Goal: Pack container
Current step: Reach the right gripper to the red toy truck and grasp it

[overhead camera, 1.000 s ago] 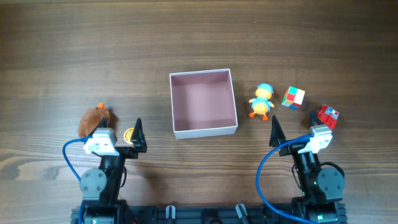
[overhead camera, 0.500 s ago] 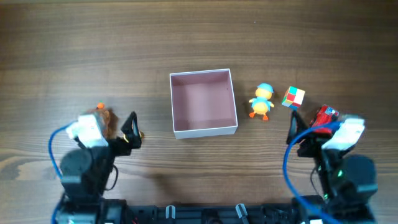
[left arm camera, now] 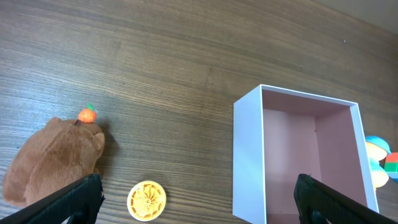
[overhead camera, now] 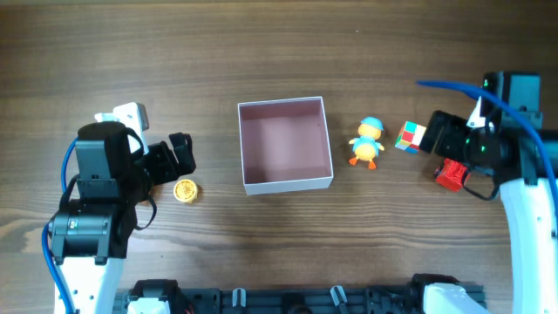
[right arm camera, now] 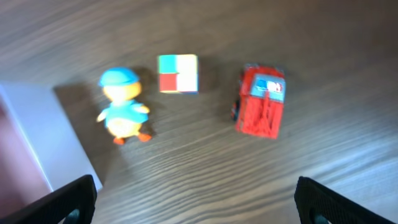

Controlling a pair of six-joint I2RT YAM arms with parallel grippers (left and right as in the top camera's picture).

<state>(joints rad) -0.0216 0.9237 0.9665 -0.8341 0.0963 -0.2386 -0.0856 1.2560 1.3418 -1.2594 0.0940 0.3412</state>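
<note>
The left tool [left arm camera: 199, 190] and right tool [right arm camera: 198, 193] gape wide, empty, poised to pick: brown plush toy [left arm camera: 53, 158] ahead-left, red toy truck [right arm camera: 261, 107] ahead-right respectively.

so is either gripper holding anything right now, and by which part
Nothing is held. The left gripper and the right gripper both have their fingers spread wide, with nothing between them.
</note>
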